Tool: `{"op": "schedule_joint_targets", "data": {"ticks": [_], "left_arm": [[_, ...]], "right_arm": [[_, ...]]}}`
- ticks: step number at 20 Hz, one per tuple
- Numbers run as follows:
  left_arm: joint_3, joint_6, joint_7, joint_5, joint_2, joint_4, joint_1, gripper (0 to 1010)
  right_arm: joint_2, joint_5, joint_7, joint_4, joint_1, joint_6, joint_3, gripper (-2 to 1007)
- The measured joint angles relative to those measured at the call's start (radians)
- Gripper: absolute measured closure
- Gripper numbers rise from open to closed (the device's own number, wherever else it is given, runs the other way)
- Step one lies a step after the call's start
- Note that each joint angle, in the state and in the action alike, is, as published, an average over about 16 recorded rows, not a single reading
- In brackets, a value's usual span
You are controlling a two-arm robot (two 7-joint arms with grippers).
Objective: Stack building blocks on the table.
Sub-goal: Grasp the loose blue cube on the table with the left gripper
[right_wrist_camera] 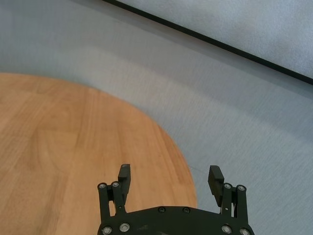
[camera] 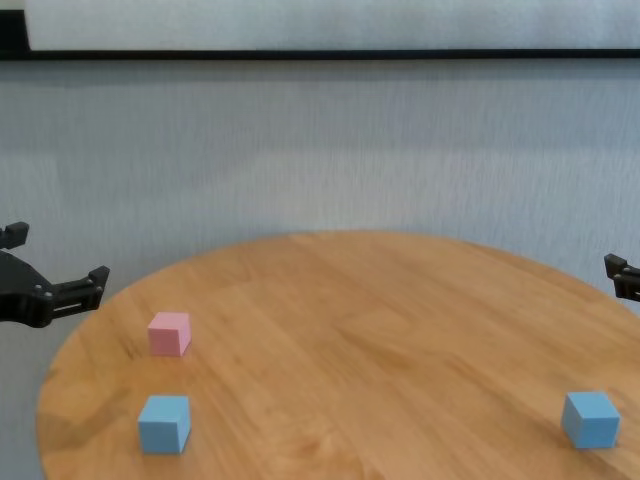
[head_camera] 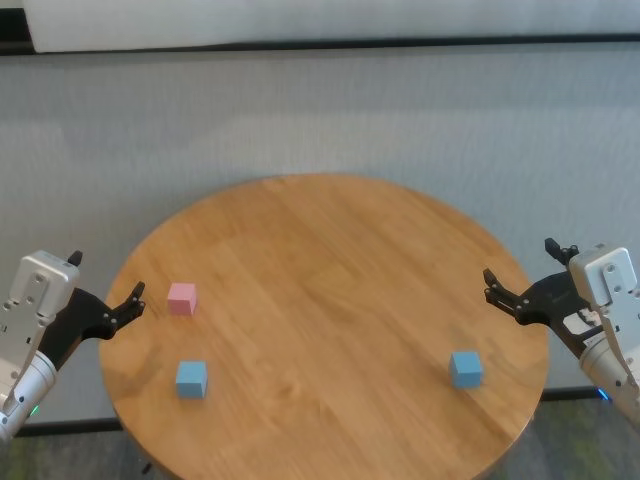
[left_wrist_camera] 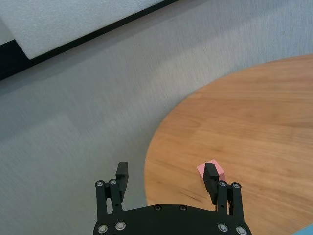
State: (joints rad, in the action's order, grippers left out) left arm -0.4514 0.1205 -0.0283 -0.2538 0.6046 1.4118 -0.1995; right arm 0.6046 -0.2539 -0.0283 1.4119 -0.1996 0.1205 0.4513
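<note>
Three building blocks lie apart on the round wooden table [head_camera: 330, 250]. The pink one [head_camera: 182, 298] sits near the left edge, with a light blue one [head_camera: 191, 378] just in front of it. The other light blue block [head_camera: 465, 368] lies near the front right. My left gripper [head_camera: 105, 277] hovers open at the table's left rim, a little left of the pink block [left_wrist_camera: 200, 169], which one finger partly hides in the left wrist view. Off the right rim my right gripper [head_camera: 520, 262] is open and empty, behind the right blue block [camera: 590, 418].
Grey carpet shows below the table's near edge. A white wall panel with a dark baseboard [head_camera: 320, 44] runs along the far side. Nothing else stands on the tabletop.
</note>
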Motion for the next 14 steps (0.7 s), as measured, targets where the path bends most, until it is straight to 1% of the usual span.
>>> {"op": "schedule_joint_targets", "data": {"ticks": [14], "left_arm": [[0.000,0.000,0.000,0.000,0.000,0.000,0.000,10]], "right_arm": [[0.000,0.000,0.000,0.000,0.000,0.000,0.000,0]]}}
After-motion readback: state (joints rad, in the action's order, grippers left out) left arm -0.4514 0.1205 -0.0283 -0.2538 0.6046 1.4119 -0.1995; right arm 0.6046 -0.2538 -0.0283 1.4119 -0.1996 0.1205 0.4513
